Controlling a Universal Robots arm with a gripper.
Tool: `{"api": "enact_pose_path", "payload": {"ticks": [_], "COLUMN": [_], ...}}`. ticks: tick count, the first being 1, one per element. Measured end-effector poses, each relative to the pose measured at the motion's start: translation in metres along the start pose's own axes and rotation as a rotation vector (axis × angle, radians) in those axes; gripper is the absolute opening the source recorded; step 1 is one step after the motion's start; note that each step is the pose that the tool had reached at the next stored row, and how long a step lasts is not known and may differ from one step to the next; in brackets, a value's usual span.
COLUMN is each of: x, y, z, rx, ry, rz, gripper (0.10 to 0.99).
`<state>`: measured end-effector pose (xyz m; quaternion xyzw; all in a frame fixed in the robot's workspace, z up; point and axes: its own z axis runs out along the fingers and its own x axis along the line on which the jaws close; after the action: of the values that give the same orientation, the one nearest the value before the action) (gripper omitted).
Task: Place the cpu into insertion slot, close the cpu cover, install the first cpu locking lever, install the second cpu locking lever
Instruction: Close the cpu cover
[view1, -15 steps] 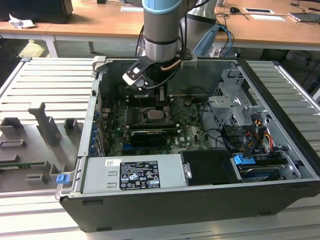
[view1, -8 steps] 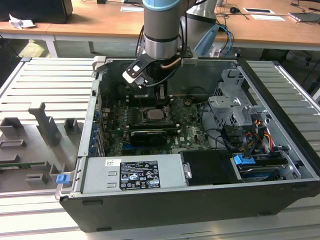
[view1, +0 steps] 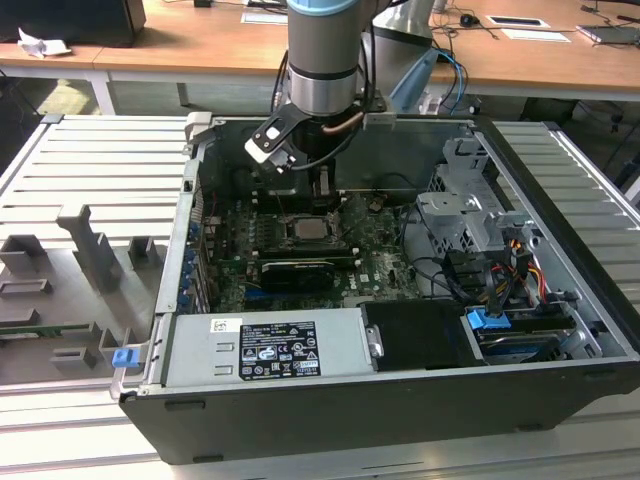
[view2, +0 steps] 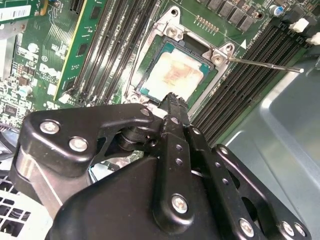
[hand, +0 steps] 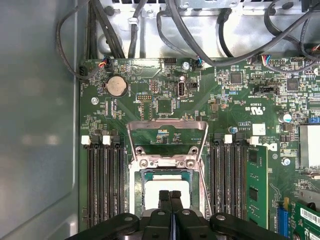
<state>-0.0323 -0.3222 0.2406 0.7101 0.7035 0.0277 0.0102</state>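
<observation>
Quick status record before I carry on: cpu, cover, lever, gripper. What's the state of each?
cpu: lying flat in the insertion slot
cpu cover: open, raised off the slot
locking lever: not latched, angled out over the memory slots
gripper: jaws shut, holding nothing, tips over one edge of the cpu; contact unclear
</observation>
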Motion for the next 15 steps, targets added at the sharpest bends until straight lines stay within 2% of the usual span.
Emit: {"api": "enact_pose_path", "payload": {"ticks": [15], "x": [0.0001], "y": [0.0001], "z": [-0.0025], "rx": [0.0], "ry": [0.0001], "rz": [0.0], "gripper": [0.11]}}
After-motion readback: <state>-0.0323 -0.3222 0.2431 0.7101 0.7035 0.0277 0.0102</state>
